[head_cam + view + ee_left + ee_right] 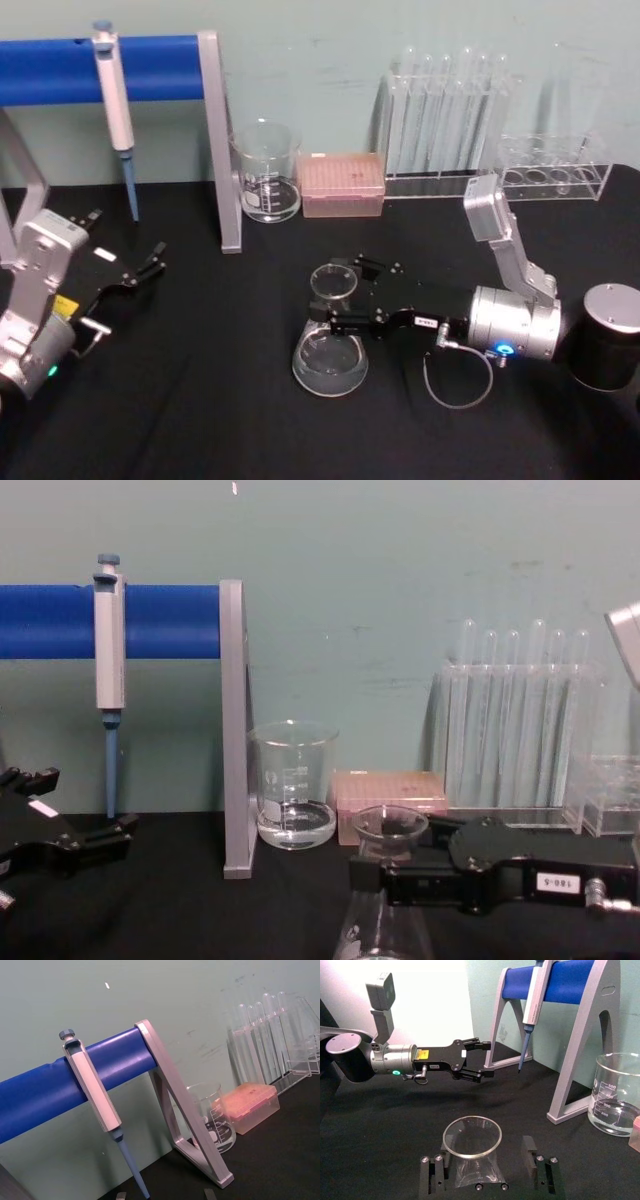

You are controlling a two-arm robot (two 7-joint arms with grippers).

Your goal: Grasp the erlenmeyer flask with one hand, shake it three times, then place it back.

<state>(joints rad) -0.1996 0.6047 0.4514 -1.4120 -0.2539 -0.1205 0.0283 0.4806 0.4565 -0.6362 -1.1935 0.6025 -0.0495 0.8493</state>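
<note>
The erlenmeyer flask point(330, 362) is clear glass and stands upright on the black table a little right of centre. Its flared rim point(471, 1136) faces the right wrist camera, and its neck point(388, 832) rises in the chest view. My right gripper point(335, 293) reaches in from the right, level with the neck, and is open. Its two fingers point(528, 1147) straddle the neck, with a gap showing on one side. At the table's left side my left gripper point(140, 268) hovers open and empty, well away from the flask, and it also appears as the left gripper point(488, 1060) in the right wrist view.
Behind the flask stand a glass beaker point(268, 170) holding a little liquid and a pink tip box point(342, 183). A pipette point(115, 100) hangs on a blue-barred stand point(222, 150) at back left. Test tube racks point(450, 110) line the back right. A black cylinder point(605, 335) sits far right.
</note>
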